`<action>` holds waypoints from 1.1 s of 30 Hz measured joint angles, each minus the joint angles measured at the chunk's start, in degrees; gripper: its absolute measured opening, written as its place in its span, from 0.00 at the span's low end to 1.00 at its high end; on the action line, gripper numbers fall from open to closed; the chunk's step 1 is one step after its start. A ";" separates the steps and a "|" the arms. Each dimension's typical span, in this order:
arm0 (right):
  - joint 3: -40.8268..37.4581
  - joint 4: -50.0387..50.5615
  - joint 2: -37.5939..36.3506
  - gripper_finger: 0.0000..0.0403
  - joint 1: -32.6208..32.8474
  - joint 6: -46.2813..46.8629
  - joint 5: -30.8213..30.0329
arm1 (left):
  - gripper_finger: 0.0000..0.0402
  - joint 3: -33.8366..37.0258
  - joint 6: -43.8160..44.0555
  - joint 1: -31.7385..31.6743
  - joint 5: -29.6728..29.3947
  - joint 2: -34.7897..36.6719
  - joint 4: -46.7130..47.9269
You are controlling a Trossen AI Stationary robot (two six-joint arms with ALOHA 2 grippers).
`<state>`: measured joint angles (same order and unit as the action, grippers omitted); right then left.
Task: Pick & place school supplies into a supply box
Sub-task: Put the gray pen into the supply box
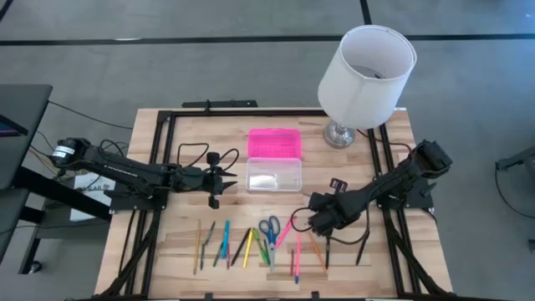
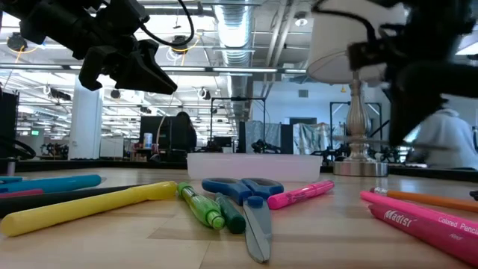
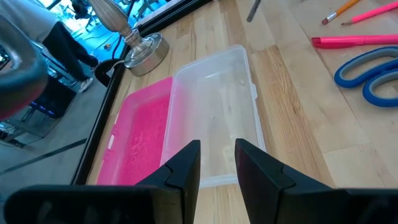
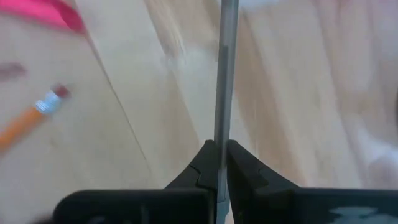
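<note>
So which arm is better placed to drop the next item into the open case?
The right. Its gripper is already shut on a thin grey pencil, lifted off the wood, on the right side of the table. The left gripper hovers open and empty beside the clear case base.

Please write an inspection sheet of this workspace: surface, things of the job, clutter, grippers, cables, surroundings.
Surface: wooden table, inside a black frame.
Job's things: supply box open and empty, pink lid lying flat beside it; pens and pencils and blue scissors in a row at the near edge.
Clutter: white lamp at the far right corner.
Grippers: left gripper open, hanging beside the box; right gripper shut on a thin grey pencil above the table.
Cables: black cable looping behind the left gripper.
Surroundings: open hall; a person beyond the table.
</note>
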<state>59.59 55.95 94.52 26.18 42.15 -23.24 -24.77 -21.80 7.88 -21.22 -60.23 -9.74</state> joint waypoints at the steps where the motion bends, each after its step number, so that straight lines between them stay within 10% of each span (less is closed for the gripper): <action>1: 0.65 0.03 -0.02 0.00 -0.28 -1.16 -0.86 | 0.24 0.00 0.00 0.00 0.01 0.00 0.00; 16: 2.79 -24.42 0.46 0.01 -14.36 -34.93 -5.04 | 0.24 0.00 0.00 0.01 -0.05 0.00 -0.02; 33: 2.95 -38.79 6.17 0.01 -28.66 -39.55 6.43 | 0.24 0.00 0.22 0.00 -0.10 0.00 0.33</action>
<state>62.54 17.16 100.69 -2.48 2.60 -16.81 -24.77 -21.58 7.88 -21.32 -60.23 -9.40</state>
